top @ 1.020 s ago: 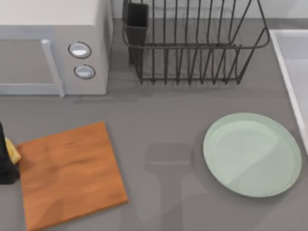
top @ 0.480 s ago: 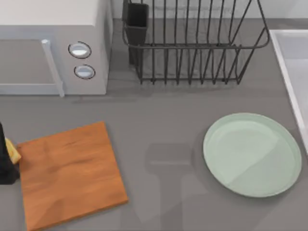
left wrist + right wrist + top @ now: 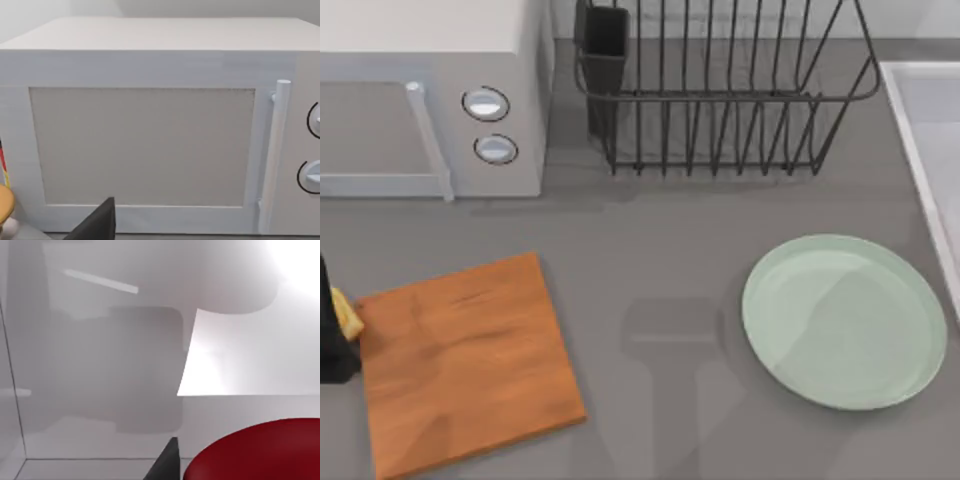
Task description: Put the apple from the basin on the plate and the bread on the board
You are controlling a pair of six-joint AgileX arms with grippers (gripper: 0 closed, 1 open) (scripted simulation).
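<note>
A flat rectangular orange-brown wooden cutting board (image 3: 465,365) is seen at the left of the grey table (image 3: 660,260), and a large round pale mint-green plate (image 3: 844,321) lies well apart from it at the right; both are bare. At the table's far left edge, just beside the board's left side, the dark left gripper (image 3: 332,335) is seen with a small golden-brown piece of bread (image 3: 347,316) against it; whether the bread is clamped cannot be told. In the left wrist view a white microwave (image 3: 150,125) with a vertical handle is faced, and one dark fingertip (image 3: 97,224) is visible. In the right wrist view the glossy red apple (image 3: 260,452) is seen close up inside the pale grey-white basin (image 3: 100,390), with one dark fingertip (image 3: 167,462) of the right gripper just beside it; how far that gripper is open cannot be told. The basin's straight rim (image 3: 915,150) is seen at the table's right edge, beside a black wire dish rack (image 3: 720,90).
</note>
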